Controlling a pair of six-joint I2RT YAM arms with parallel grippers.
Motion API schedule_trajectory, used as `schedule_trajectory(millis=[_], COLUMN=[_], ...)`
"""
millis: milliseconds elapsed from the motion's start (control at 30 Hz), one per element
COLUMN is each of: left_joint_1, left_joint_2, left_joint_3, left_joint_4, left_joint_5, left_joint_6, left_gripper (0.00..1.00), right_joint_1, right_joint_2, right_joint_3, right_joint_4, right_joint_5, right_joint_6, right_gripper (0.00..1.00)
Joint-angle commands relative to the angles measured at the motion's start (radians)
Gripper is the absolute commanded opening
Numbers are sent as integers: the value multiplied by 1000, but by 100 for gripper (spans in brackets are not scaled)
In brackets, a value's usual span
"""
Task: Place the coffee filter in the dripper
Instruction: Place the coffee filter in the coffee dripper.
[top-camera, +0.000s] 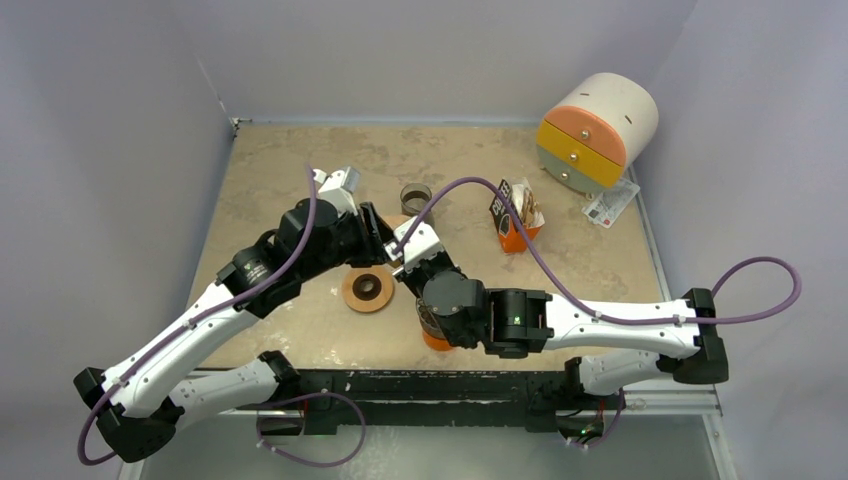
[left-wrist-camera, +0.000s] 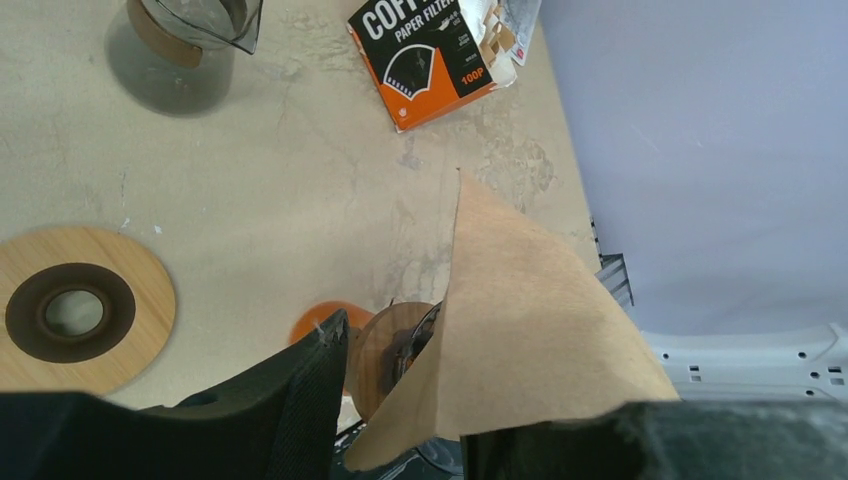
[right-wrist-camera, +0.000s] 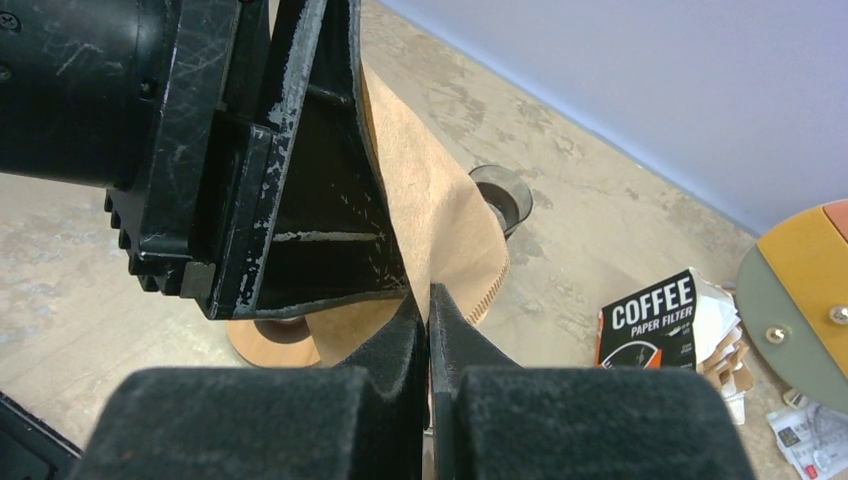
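The coffee filter (left-wrist-camera: 520, 320) is a tan paper cone, folded flat. One straight edge runs up to a sharp tip, and the right wrist view shows a rounded, crimped rim. It is held up off the table (top-camera: 300, 170) near its middle, between the two claws.

The right gripper (right-wrist-camera: 430, 310) has its jaws pressed together, pinching the filter's lower edge. The left gripper (top-camera: 383, 232) has its jaws apart. The paper sits in the gap, up against one finger (right-wrist-camera: 320, 200), and I cannot tell whether that finger grips it.

In the overhead view, a wooden disc (top-camera: 367, 288) with a dark ring lies flat at 7 o'clock from the filter. A glass vessel (top-camera: 415, 196) with a brown band stands at 1 o'clock, and an orange-and-black box of paper filters (top-camera: 508, 218) lies at 3 o'clock.
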Motion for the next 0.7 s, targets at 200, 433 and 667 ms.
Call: schedule_trajectory(millis=[200, 433, 667], left_joint_1=[5, 5, 6], left_joint_2=[-15, -1, 27], left_joint_3=[31, 47, 80], left_joint_4=[39, -20, -80], left_joint_5=[-22, 7, 37], left_joint_6=[-1, -1, 16], left_gripper=[3, 0, 0], right_joint_1=[8, 8, 8], right_joint_2=[-7, -22, -26], right_joint_3=[9, 26, 41], right_joint_4=[-90, -186, -283], right_joint_5=[76, 138, 89], right_joint_6=[165, 246, 341], right_gripper=[0, 0, 9])
